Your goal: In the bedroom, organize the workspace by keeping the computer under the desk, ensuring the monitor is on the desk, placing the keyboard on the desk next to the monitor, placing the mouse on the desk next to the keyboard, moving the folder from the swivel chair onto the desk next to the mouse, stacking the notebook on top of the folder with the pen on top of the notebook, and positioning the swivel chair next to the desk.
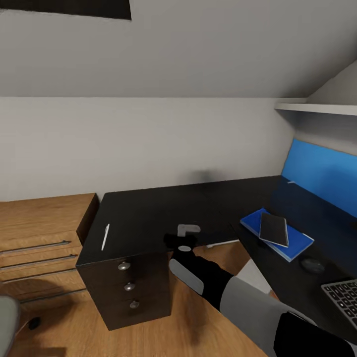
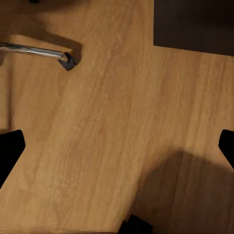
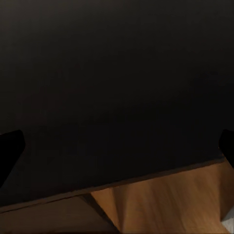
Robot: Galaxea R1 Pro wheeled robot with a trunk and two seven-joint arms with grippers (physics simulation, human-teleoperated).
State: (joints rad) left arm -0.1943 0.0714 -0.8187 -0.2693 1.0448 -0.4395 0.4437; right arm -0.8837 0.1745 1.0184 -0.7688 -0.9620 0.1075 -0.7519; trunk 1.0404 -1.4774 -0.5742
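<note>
On the black L-shaped desk [image 1: 148, 213] the white pen [image 1: 105, 237] lies near the left end. On the right wing the dark notebook [image 1: 274, 229] rests on the blue folder [image 1: 292, 243]. The mouse [image 1: 312, 265] and a corner of the keyboard [image 1: 344, 295] lie nearer me. My right gripper [image 1: 186, 234] hovers open over the desk's front edge, right of the pen; its wrist view looks at the desk top [image 3: 117, 73] between spread fingers [image 3: 9, 146]. My left gripper [image 2: 117, 146] is open over the wood floor, near a chrome leg and castor of the swivel chair [image 2: 66, 59].
A low oak drawer unit [image 1: 39, 238] stands left of the desk. Black drawers with silver knobs [image 1: 129, 286] sit under the desk's left end. A blue panel [image 1: 322, 173] runs along the right wall under a white shelf [image 1: 317, 106]. The swivel chair's grey edge [image 1: 7, 317] is at lower left.
</note>
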